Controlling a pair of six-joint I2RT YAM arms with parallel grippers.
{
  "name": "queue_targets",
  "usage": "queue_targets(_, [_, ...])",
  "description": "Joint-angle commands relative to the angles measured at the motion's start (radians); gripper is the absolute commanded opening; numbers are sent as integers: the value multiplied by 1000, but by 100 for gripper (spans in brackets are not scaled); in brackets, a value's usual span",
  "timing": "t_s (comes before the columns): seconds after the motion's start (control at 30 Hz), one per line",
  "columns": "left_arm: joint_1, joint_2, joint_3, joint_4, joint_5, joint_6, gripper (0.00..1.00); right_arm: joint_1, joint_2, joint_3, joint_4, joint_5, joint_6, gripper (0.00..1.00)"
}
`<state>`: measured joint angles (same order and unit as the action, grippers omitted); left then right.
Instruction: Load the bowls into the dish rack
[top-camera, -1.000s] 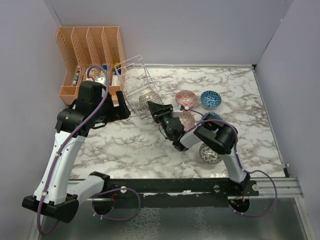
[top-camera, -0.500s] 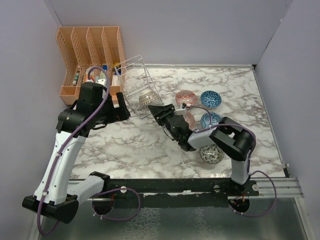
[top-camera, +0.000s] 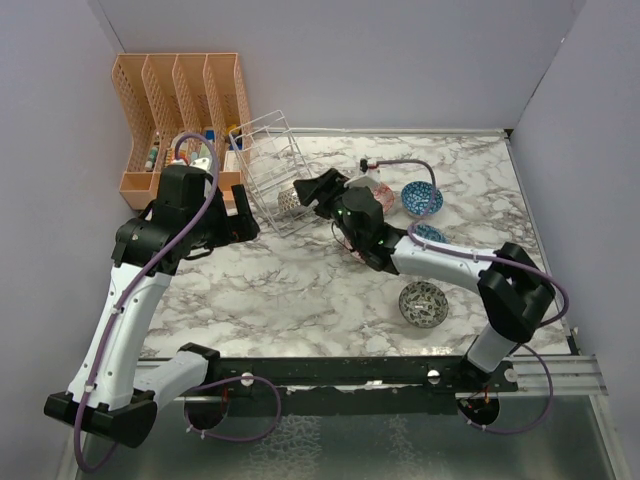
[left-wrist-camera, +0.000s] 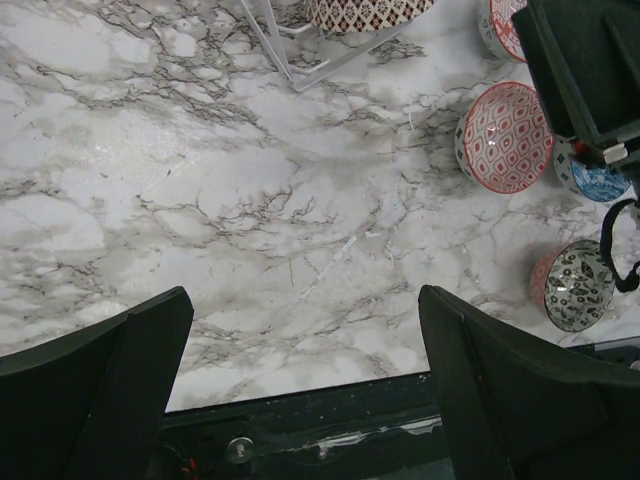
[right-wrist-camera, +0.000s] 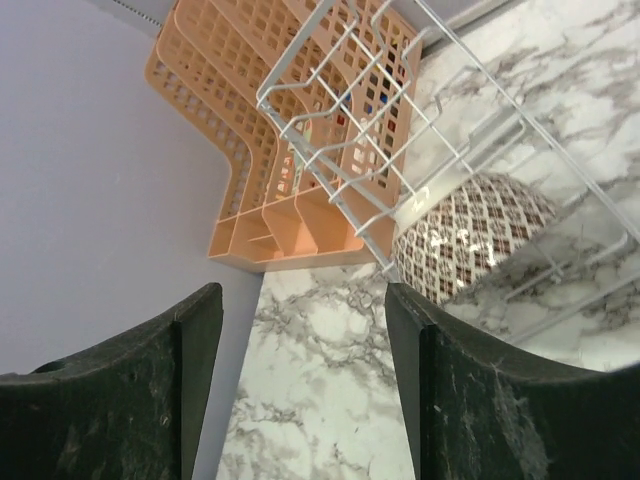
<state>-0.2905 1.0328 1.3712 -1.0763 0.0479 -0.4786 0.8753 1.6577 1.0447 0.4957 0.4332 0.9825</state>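
Note:
The wire dish rack (top-camera: 268, 165) stands at the back left, tilted, with the brown bowl (top-camera: 289, 199) lodged in its near end. My right gripper (top-camera: 313, 190) is open and empty just right of that bowl; in the right wrist view the gripper (right-wrist-camera: 300, 390) faces the bowl (right-wrist-camera: 470, 235) and the rack (right-wrist-camera: 400, 110). A reddish-pink bowl (top-camera: 384, 189) shows behind the right arm; another (left-wrist-camera: 505, 135) lies under it. Two blue bowls (top-camera: 421, 198) (top-camera: 429, 233) and a dark grey-green bowl (top-camera: 422, 303) sit on the table. My left gripper (top-camera: 243, 213) is open and empty, hovering left of the rack.
A peach slotted organiser (top-camera: 180, 110) holding small items stands in the back left corner, against the rack. Grey walls close the back and both sides. The marble table (top-camera: 280, 290) ends at a black rail at the near edge.
My right arm has stretched out and its gripper has risen, turned and opened further, still at the rack's near end beside the brown bowl. The left arm has not moved.

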Motion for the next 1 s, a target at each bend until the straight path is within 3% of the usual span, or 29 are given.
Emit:
queue_targets(0.0, [-7,-23,-11,1,-28,12,99,-48,84,146,-144,-113,-185,67])
queue_targets(0.2, [-7,-36,-34,7,-33,7,99,-114,187,231,-100,-302,-215,67])
queue_targets(0.37, [-7,-39,-37,4,-48,10,99,-124,257,330,-136,-389,-358,67])
queue_targets(0.7, [-6,-35,-31,2,-78,11,99,-123,325,579,-470,-252,-674,67])
queue_targets(0.97, [-6,-21,-25,-7,-89,3,99,-124,382,577,-493,-289,-690,69])
